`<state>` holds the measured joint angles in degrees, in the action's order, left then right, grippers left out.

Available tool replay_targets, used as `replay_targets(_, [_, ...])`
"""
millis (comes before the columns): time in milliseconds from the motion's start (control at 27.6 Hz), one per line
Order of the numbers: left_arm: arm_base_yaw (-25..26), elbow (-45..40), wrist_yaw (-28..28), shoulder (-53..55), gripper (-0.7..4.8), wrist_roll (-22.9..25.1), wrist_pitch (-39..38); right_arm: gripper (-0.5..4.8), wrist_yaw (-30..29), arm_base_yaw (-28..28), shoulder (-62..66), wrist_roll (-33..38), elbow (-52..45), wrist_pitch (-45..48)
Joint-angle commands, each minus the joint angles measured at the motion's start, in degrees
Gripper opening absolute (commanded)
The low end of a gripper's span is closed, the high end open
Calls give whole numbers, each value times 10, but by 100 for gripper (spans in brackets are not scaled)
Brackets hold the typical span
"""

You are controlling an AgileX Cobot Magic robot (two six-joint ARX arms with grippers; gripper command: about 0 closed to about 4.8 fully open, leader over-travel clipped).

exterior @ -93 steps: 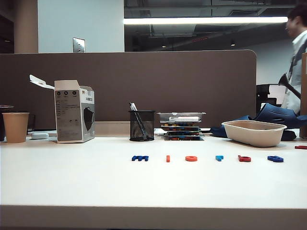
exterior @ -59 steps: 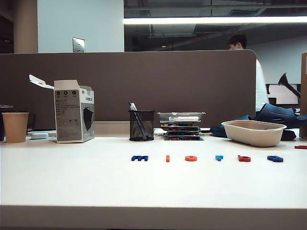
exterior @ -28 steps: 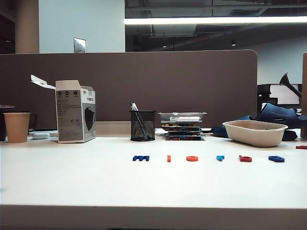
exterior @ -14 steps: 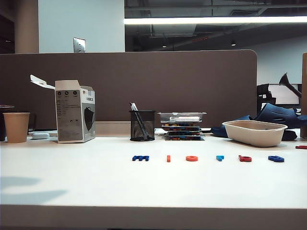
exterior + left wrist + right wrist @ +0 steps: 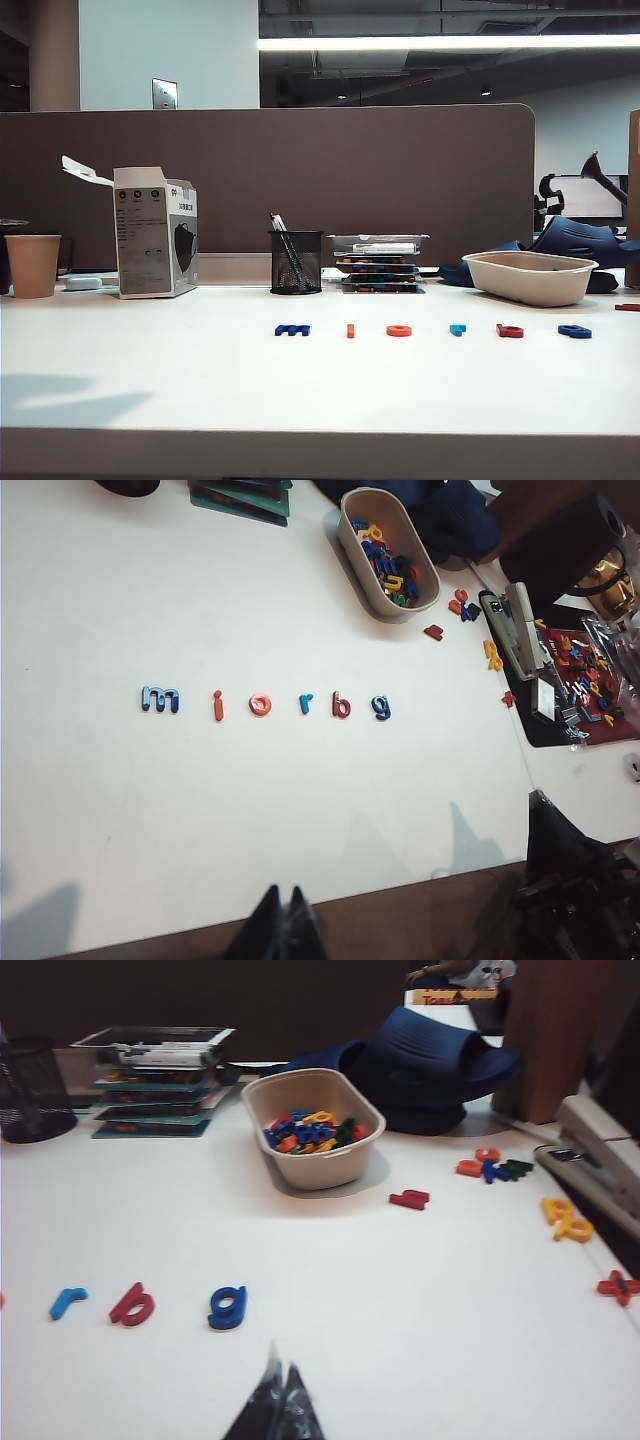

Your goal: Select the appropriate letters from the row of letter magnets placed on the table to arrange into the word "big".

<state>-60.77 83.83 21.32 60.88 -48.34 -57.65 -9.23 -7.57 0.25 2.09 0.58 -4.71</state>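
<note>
Two hands are showing only in the wrist views, and neither is appearing in the exterior view. The left hand (image 5: pixel 283 925) is hanging above the near edge of the bench (image 5: pixel 110 820), its dark fingertips pressed together, closed on nothing. The right hand (image 5: pixel 279 1400) is hovering over bare bench surface with its tips likewise meeting, closed and empty, near the dark blue "g" (image 5: pixel 227 1306).

Spreading out from the left hand, the row of letter magnets (image 5: pixel 262 703) is lying flat across the middle of the bench, well apart from that hand. Along the row are sitting the dark blue "m" (image 5: pixel 160 699), the thin orange-red bar (image 5: pixel 218 706), the orange ring (image 5: pixel 260 704), the light blue "r" (image 5: pixel 306 703), the red "b" (image 5: pixel 341 705) and the "g" at the end. None of them is touching its neighbour.

Beyond the "g" end of the row, a beige oval tray (image 5: pixel 372 575) is holding a heap of mixed coloured letters, and one loose red letter (image 5: pixel 410 1198) is lying just beside it. Further out, more stray letters (image 5: pixel 493 1168) are scattered near a stapler (image 5: pixel 598 1163).

At the back of the bench, the exterior view is showing a black mesh pen holder (image 5: pixel 296 262), a stack of flat cases (image 5: pixel 379 262), an open white carton (image 5: pixel 153 232) and a paper cup (image 5: pixel 32 265).
</note>
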Motion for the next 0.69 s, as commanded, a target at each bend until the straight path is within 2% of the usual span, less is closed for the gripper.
replay_targets(36, [0,3,5,0,-4,-1,7,-6,4,1,-4,13,38,-11])
replay_targets(290, [0,3,5,0,-4,-1,7,-6,17,1,29,13,144,-101])
replay_targets(435, [0,3,5,0,-4,-1,7,-6,19,1,89,13,217,-162])
replay_targets(580, [0,3,5,0,-4,-1,7,-6,16,1,231,13,340,-250])
replay_targets(689, [0,3,5,0,-4,-1,7,-6,-15,8,321,13,407,-232])
